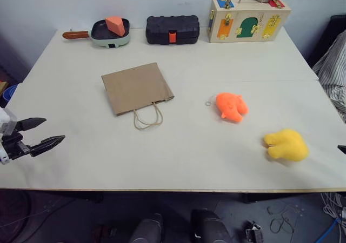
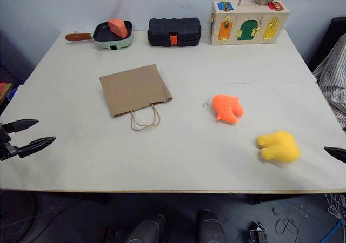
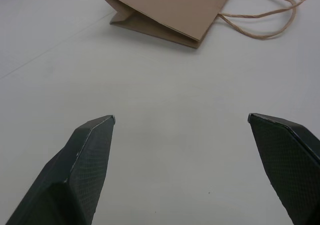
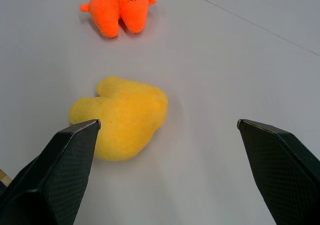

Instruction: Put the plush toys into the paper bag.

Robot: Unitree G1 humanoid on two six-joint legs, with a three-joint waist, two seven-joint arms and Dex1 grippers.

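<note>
Both end effectors spread, empty; pan (image 1: 111,33), black case (image 1: 172,29) behind flat paper bag (image 1: 136,87)

Left gripper (image 1: 47,132): I see two black fingers, long and tapering to pointed tips.
Left wrist housing (image 1: 5,123): I note a pale grey-white block behind the fingers, with dark fittings beneath it.
Finger surface, left (image 3: 85,170): matte black with a fine woven, carbon-like texture and bevelled edges.
Right gripper (image 4: 167,122): I see the same black textured wedge fingers, faceted, with sharp corners at the tips.
</note>
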